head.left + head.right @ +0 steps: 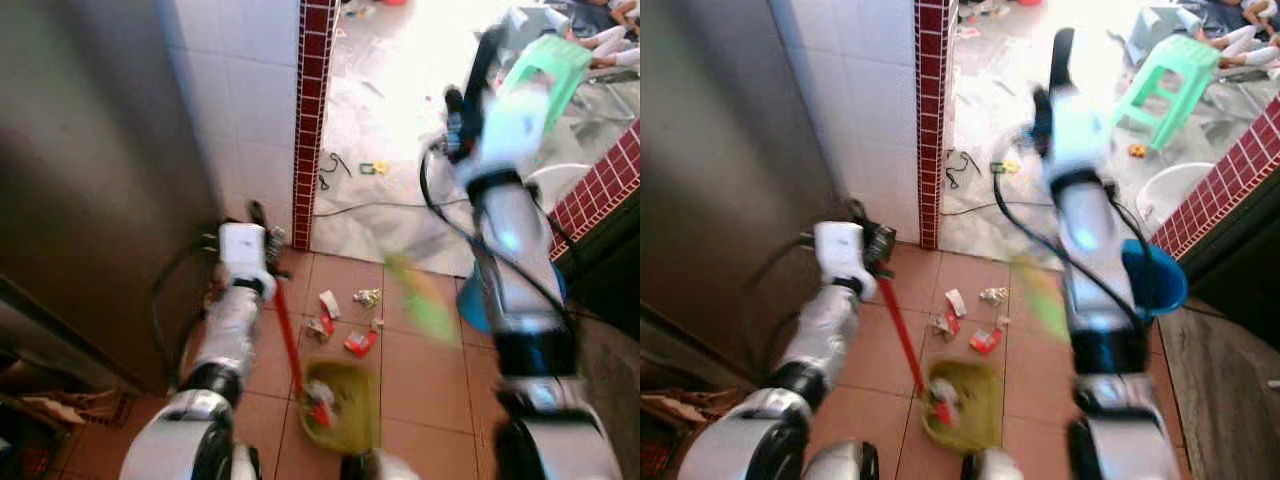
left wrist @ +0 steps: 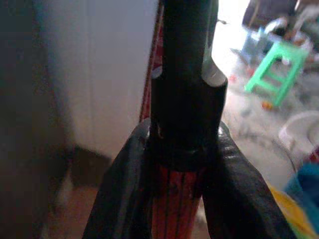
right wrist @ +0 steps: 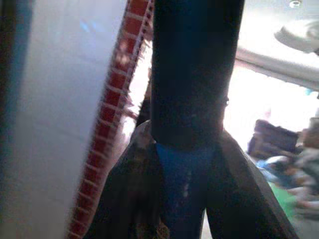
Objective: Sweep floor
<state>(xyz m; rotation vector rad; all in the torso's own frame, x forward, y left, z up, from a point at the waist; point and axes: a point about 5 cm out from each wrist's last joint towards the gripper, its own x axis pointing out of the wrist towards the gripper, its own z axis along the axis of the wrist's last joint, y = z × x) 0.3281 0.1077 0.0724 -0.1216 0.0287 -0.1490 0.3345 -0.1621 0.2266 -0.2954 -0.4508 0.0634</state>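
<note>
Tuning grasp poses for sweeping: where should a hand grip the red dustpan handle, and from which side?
Grip the red dustpan handle near its upper end, as the left hand does now. The rod leans up from the yellow dustpan toward the wall, so come from the robot's side with the gripper about level, fingers either side of it.

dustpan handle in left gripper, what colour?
Red handle, held by the left gripper; clearest in the right eye view.

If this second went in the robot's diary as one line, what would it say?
left claw: shut on red dustpan handle | right claw: raised, shut on broom handle | yellow dustpan on tiles | litter unswept
</note>
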